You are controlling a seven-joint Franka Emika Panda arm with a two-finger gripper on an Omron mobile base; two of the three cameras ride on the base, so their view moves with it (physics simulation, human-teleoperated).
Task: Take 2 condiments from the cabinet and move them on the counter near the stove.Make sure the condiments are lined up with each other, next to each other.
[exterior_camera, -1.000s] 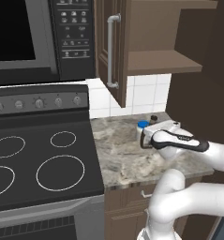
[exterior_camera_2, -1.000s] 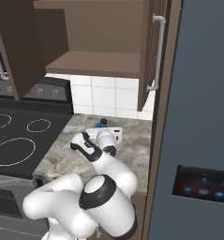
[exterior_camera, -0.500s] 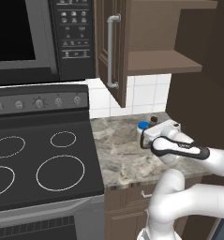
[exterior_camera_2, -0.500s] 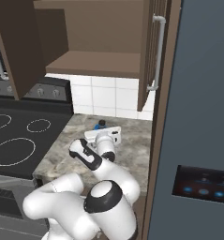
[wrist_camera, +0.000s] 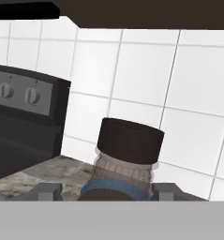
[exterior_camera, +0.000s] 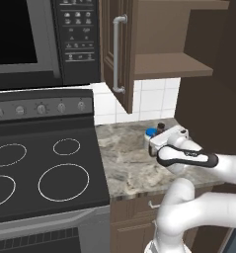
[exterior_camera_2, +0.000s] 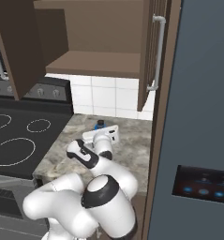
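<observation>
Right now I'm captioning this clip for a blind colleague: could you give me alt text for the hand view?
A clear bottle with a dark cap stands close ahead, with the blue lid of a jar low in front of it, between the pincer tips. Behind are white wall tiles, the marbled counter, and the stove knob panel at left.

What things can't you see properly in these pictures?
- White jar: in the left base view the robot's hand covers all but its blue lid and a strip of its side.
- Clear bottle: in the hand view its lower part is cut off at the bottom, and the jar's blue lid hides its base.
- Gripper: just the fingertips show, so open or shut is unclear.
- Stove: cut off by the left edge.
</observation>
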